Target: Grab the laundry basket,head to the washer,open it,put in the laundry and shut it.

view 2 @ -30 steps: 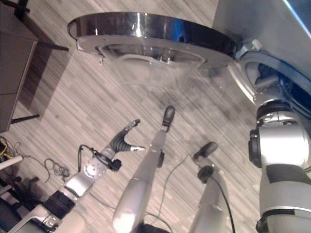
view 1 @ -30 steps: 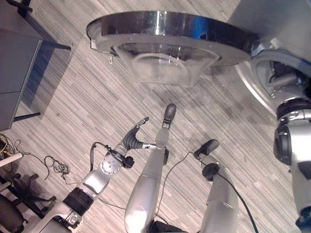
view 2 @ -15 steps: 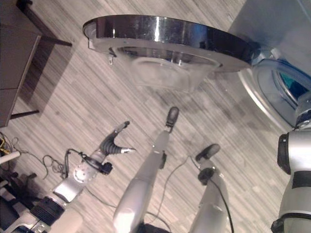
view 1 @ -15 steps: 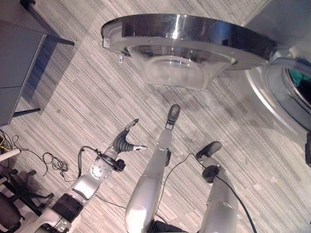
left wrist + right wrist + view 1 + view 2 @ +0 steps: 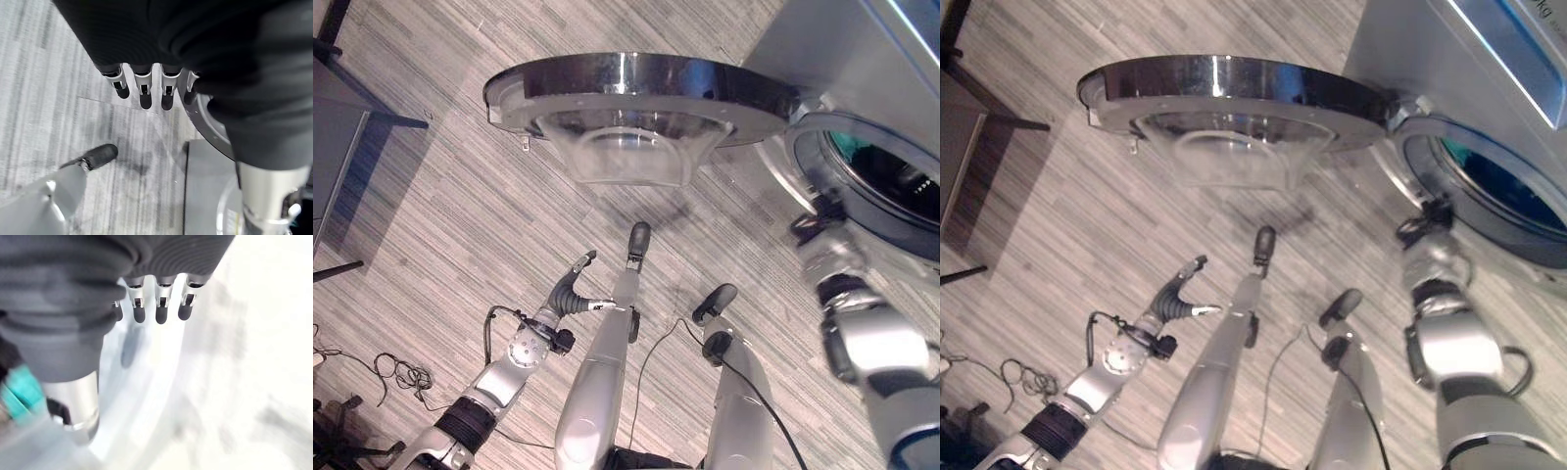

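Observation:
The washer (image 5: 842, 49) stands at the right with its round door (image 5: 636, 73) swung wide open, the glass bowl (image 5: 626, 152) facing down toward me. Teal laundry (image 5: 847, 145) lies inside the drum opening (image 5: 891, 196). My right hand (image 5: 811, 223) is at the near rim of that opening. Its fingers (image 5: 161, 308) are relaxed and hold nothing, with teal cloth (image 5: 19, 391) beside the wrist. My left hand (image 5: 570, 292) hangs low over the floor below the door, its fingers (image 5: 145, 93) straight and empty.
A dark desk (image 5: 328, 157) stands at the left edge. A tangle of cables (image 5: 396, 372) lies on the striped grey floor (image 5: 460, 215) at lower left. The open door overhangs the floor ahead of me.
The view has shifted. My right arm has drawn back out of the drum, and its hand is now at the rim. The left hand hangs much as before.

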### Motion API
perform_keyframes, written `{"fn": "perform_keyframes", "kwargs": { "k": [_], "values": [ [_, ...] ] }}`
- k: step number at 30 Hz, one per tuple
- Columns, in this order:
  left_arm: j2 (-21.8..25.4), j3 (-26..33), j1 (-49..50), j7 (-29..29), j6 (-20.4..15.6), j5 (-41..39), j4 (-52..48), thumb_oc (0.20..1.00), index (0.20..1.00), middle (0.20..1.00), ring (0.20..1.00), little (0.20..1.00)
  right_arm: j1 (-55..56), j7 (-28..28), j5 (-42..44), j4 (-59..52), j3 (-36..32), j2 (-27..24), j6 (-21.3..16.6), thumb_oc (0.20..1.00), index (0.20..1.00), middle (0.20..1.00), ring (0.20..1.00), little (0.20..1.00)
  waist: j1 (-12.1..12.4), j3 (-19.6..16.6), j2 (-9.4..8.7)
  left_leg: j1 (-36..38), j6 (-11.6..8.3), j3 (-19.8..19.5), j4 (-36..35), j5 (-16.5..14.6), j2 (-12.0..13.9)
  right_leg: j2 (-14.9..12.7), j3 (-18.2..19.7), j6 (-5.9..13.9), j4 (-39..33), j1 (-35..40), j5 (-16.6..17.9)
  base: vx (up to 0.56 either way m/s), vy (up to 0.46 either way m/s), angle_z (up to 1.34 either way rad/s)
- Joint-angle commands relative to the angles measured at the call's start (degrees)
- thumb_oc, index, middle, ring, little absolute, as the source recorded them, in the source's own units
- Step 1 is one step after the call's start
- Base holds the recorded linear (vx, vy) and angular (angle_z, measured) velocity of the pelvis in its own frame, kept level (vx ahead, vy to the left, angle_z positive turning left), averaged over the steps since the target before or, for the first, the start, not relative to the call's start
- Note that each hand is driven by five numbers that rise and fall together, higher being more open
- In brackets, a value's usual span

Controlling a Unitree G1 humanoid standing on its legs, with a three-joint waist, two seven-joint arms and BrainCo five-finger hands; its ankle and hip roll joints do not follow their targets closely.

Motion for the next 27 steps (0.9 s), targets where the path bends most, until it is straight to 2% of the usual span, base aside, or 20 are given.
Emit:
{"fn": "perform_keyframes", "kwargs": {
  "k": [1, 4, 5, 8, 10, 11, 13, 15, 16, 17, 18, 20, 21, 22, 23, 24, 25, 27],
  "values": [
    [-2.80, -1.97, -0.40, 0.76, -1.34, 0.86, 3.03, 1.000, 1.000, 1.000, 1.000, 1.000, 7.01, 0.57, -6.85, -4.13, 3.32, 0.33, -3.22, 1.000, 1.000, 1.000, 1.000, 1.000, 0.44, -0.28, 0.34, 4.64, -0.80, 4.90, 1.29, -8.72, -1.14, 5.65, 0.79, -1.57, -11.85, 12.45, -0.91, -0.06, 0.024, 0.00],
    [-3.25, -1.38, 0.87, 0.38, -1.18, 1.59, 6.37, 1.000, 1.000, 1.000, 1.000, 1.000, 16.89, 1.25, -14.66, -9.02, 7.28, 5.14, -2.22, 1.000, 1.000, 1.000, 1.000, 1.000, -0.82, -1.65, -0.95, 7.54, -0.97, 5.48, 1.02, -8.60, -0.51, 6.13, 0.93, -1.46, -12.99, 15.50, -0.25, -0.03, -0.002, -0.03],
    [-3.26, -1.36, 1.15, 0.38, -1.26, 1.62, 6.43, 1.000, 1.000, 1.000, 1.000, 1.000, 17.34, 1.05, -14.87, -9.39, 7.37, 5.27, -2.16, 1.000, 1.000, 1.000, 1.000, 1.000, -0.91, -1.74, -0.98, 7.79, -0.98, 5.49, 0.91, -8.59, -0.52, 6.15, 0.93, -1.45, -13.14, 15.75, -0.21, -0.01, -0.018, -0.05],
    [-2.80, -0.59, 4.15, -0.76, -0.90, 3.01, 10.91, 1.000, 1.000, 1.000, 1.000, 1.000, 27.29, 2.23, -25.42, -12.29, 12.58, 6.60, 0.35, 1.000, 1.000, 1.000, 1.000, 1.000, -1.88, -4.24, -2.31, 11.86, -1.21, 5.25, -0.12, -8.18, 0.12, 6.90, 0.56, -1.89, -14.18, 19.90, -0.53, 0.01, -0.057, -0.14],
    [-2.40, 0.58, 6.24, -1.65, -0.55, 3.44, 15.59, 1.000, 1.000, 1.000, 1.000, 1.000, 33.09, 4.00, -29.68, -11.98, 14.09, 7.58, 2.05, 1.000, 1.000, 1.000, 1.000, 1.000, -2.43, -6.36, -3.03, 15.27, -1.37, 4.76, -1.29, -7.79, 0.43, 7.24, -0.01, -2.37, -14.14, 22.92, -1.49, 0.06, -0.107, -0.11],
    [-3.38, 1.87, 7.40, -2.16, 0.03, 3.65, 21.47, 1.000, 1.000, 1.000, 1.000, 1.000, 36.90, 4.73, -35.49, -9.48, 15.54, 8.15, 3.43, 1.000, 1.000, 1.000, 1.000, 1.000, -2.61, -8.60, -3.31, 17.98, -1.78, 4.25, -1.82, -7.20, 0.92, 7.47, -0.63, -3.01, -14.14, 25.69, -2.71, 0.06, -0.139, 0.04],
    [-5.10, 4.43, 9.05, -2.37, 0.43, 3.05, 27.74, 1.000, 1.000, 1.000, 1.000, 1.000, 41.29, 6.17, -39.85, -8.50, 15.35, 8.03, 4.58, 1.000, 1.000, 1.000, 1.000, 1.000, -3.06, -11.50, -3.56, 21.33, -2.34, 3.21, -2.18, -6.36, 1.60, 8.33, -1.37, -4.33, -13.67, 29.07, -4.67, 0.01, -0.159, 0.28],
    [-7.77, 7.37, 11.01, -2.49, 0.89, 0.47, 31.46, 1.000, 1.000, 1.000, 1.000, 1.000, 43.19, 5.87, -45.24, -4.48, 15.30, 7.95, 6.02, 1.000, 1.000, 1.000, 1.000, 1.000, -2.52, -14.90, -3.52, 24.38, -4.36, 1.60, -2.53, -3.70, 3.61, 11.30, -1.51, -6.32, -15.84, 34.72, -6.35, -0.14, -0.219, 0.42],
    [-7.77, 7.37, 11.06, -2.49, 0.92, 0.46, 31.41, 1.000, 1.000, 1.000, 1.000, 1.000, 43.20, 5.86, -45.26, -4.45, 15.31, 7.95, 6.00, 1.000, 1.000, 1.000, 1.000, 1.000, -2.55, -14.83, -3.47, 24.51, -4.40, 1.57, -2.61, -3.65, 3.65, 11.39, -1.53, -6.36, -15.99, 34.88, -6.30, -0.22, -0.215, 0.35],
    [-8.49, 8.10, 12.96, -2.93, 0.74, -1.73, 28.76, 1.000, 1.000, 1.000, 1.000, 1.000, 42.85, 5.38, -48.30, -2.51, 16.37, 7.46, 6.60, 1.000, 1.000, 1.000, 1.000, 1.000, -1.59, -16.03, -2.81, 25.02, -5.87, 0.30, -3.92, -1.30, 4.62, 13.08, -1.38, -6.90, -19.09, 37.37, -6.15, -0.16, -0.117, 0.14],
    [-8.81, 8.61, 13.42, -3.28, 0.97, -2.16, 27.92, 1.000, 1.000, 1.000, 1.000, 1.000, 42.35, 5.23, -49.26, -1.95, 16.22, 7.19, 6.93, 1.000, 1.000, 1.000, 1.000, 1.000, -1.23, -16.56, -2.58, 24.63, -6.47, 0.10, -4.07, -0.52, 4.91, 13.54, -1.42, -7.04, -20.15, 37.83, -6.17, -0.16, -0.117, 0.12],
    [-9.02, 9.04, 13.59, -3.62, 1.23, -2.49, 27.38, 1.000, 1.000, 1.000, 1.000, 1.000, 41.69, 5.28, -50.15, -1.22, 16.17, 6.83, 7.24, 1.000, 1.000, 1.000, 1.000, 1.000, -0.95, -16.67, -2.11, 24.33, -7.19, 0.20, -4.14, 0.41, 5.15, 13.88, -1.58, -7.23, -21.09, 38.30, -6.02, -0.15, -0.034, 0.28],
    [-9.50, 9.75, 12.90, -3.93, 1.76, -1.78, 28.62, 1.000, 1.000, 1.000, 1.000, 1.000, 40.96, 5.23, -51.72, 0.34, 15.75, 6.20, 7.95, 1.000, 1.000, 1.000, 1.000, 1.000, -0.65, -16.87, -1.84, 24.75, -7.86, 2.74, -3.93, 0.74, 6.33, 13.64, -2.88, -7.31, -22.19, 39.88, -5.92, -0.24, -0.035, 0.42],
    [-9.61, 10.16, 12.48, -3.78, 2.04, -0.90, 29.61, 1.000, 1.000, 1.000, 1.000, 1.000, 41.08, 5.64, -51.67, 1.13, 15.28, 5.95, 8.52, 1.000, 1.000, 1.000, 1.000, 1.000, -0.83, -17.33, -2.01, 25.19, -7.67, 4.91, -3.58, 0.94, 7.16, 13.29, -3.51, -7.30, -22.83, 40.38, -5.45, -0.18, -0.027, 0.40],
    [-9.64, 10.16, 12.43, -3.76, 2.01, -0.86, 29.67, 1.000, 1.000, 1.000, 1.000, 1.000, 41.05, 5.66, -51.67, 1.14, 15.27, 5.94, 8.52, 1.000, 1.000, 1.000, 1.000, 1.000, -0.78, -17.25, -2.01, 25.28, -7.66, 4.98, -3.59, 0.93, 7.16, 13.30, -3.45, -7.29, -22.95, 40.49, -5.39, -0.09, 0.017, 0.53],
    [-9.77, 11.38, 12.36, -3.41, 2.41, 0.37, 30.60, 1.000, 1.000, 1.000, 1.000, 1.000, 41.72, 6.19, -51.06, 2.08, 13.72, 5.39, 9.05, 1.000, 1.000, 1.000, 1.000, 1.000, -1.10, -18.27, -2.63, 26.94, -7.07, 7.69, -1.60, -0.51, 8.98, 12.45, -4.26, -7.24, -23.46, 41.39, -4.44, -0.06, 0.040, 0.57],
    [-9.63, 12.38, 12.66, -3.13, 2.45, 0.26, 30.45, 1.000, 1.000, 1.000, 1.000, 1.000, 42.09, 6.35, -50.94, 2.40, 12.87, 5.16, 9.37, 1.000, 1.000, 1.000, 1.000, 1.000, -1.17, -18.64, -2.93, 27.71, -6.72, 7.55, 0.03, -1.27, 9.98, 11.72, -4.29, -7.14, -23.36, 41.51, -3.98, -0.06, 0.059, 0.45],
    [-9.07, 15.03, 14.19, -2.46, 2.55, 0.01, 29.87, 1.000, 1.000, 1.000, 1.000, 1.000, 43.11, 6.75, -52.07, 3.43, 12.24, 4.86, 9.90, 1.000, 1.000, 1.000, 1.000, 1.000, -0.87, -19.47, -3.89, 29.83, -6.18, 3.87, 2.91, -3.27, 11.54, 10.52, -3.52, -6.98, -23.30, 41.87, -3.21, 0.01, 0.063, 0.13]
  ]
}}
